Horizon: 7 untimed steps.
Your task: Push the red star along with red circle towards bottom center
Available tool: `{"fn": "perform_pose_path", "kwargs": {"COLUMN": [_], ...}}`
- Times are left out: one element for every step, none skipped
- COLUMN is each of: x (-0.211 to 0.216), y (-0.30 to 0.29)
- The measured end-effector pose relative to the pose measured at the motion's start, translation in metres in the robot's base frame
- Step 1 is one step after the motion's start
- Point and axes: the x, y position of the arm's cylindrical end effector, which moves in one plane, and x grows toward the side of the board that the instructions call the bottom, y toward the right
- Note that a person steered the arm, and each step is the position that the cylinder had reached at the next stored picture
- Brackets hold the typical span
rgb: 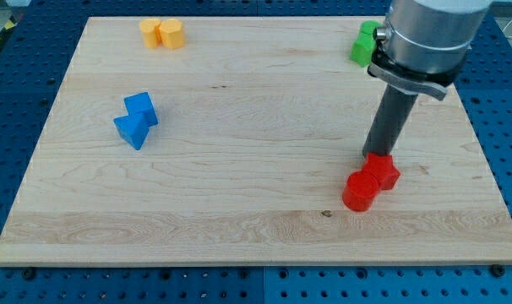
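Bright red star (383,171) touching round red circle (359,191) on its near left, my tip (375,155) at the star's far edge, no jaws on this rod

The desk (256,101) is a pale wooden board lying on a blue perforated base (19,287). At its far left two yellow blocks (162,33) sit touching side by side. Nearer, on the left, two blue blocks (137,120) rest against each other, their shapes hard to make out. At the far right a green block (363,44) sits partly hidden behind the arm. On the near right the red circle (359,190) and the red star (382,171) touch, the star just to the right and slightly farther back. The tip (376,155) meets the star's far edge.
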Motion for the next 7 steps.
{"fn": "perform_pose_path", "kwargs": {"x": [0.018, 0.01, 0.019, 0.045, 0.055, 0.07, 0.089], "y": [0.0, 0.013, 0.036, 0.022, 0.002, -0.003, -0.003]}}
